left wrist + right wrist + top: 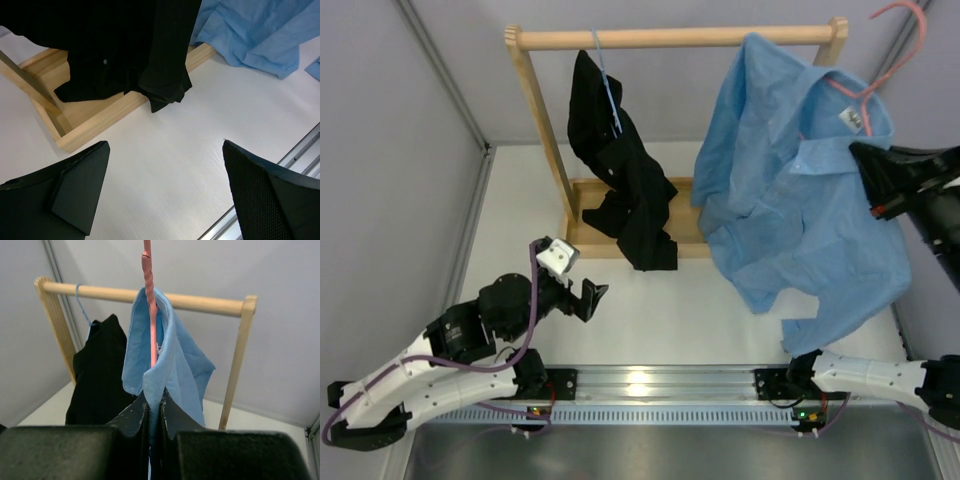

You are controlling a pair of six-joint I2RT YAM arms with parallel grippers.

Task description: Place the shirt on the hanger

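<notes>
My top cam looks down from behind; L wrist low, R wrist tight on shirt (175, 365); all share rack (670, 38).

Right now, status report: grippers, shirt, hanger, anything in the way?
Left gripper open, empty, low over table. Right gripper shut on light blue shirt at collar, pink hanger inside, hook off the wooden rack. Black shirt hangs further left on rack.

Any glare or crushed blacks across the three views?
Top view: one glare spot on the rail, light otherwise even. Left wrist: black shirt nearly featureless, crushed dark. Right wrist: right gripper a dark mass along the bottom; hanger and blue shirt well lit and sharp.
</notes>
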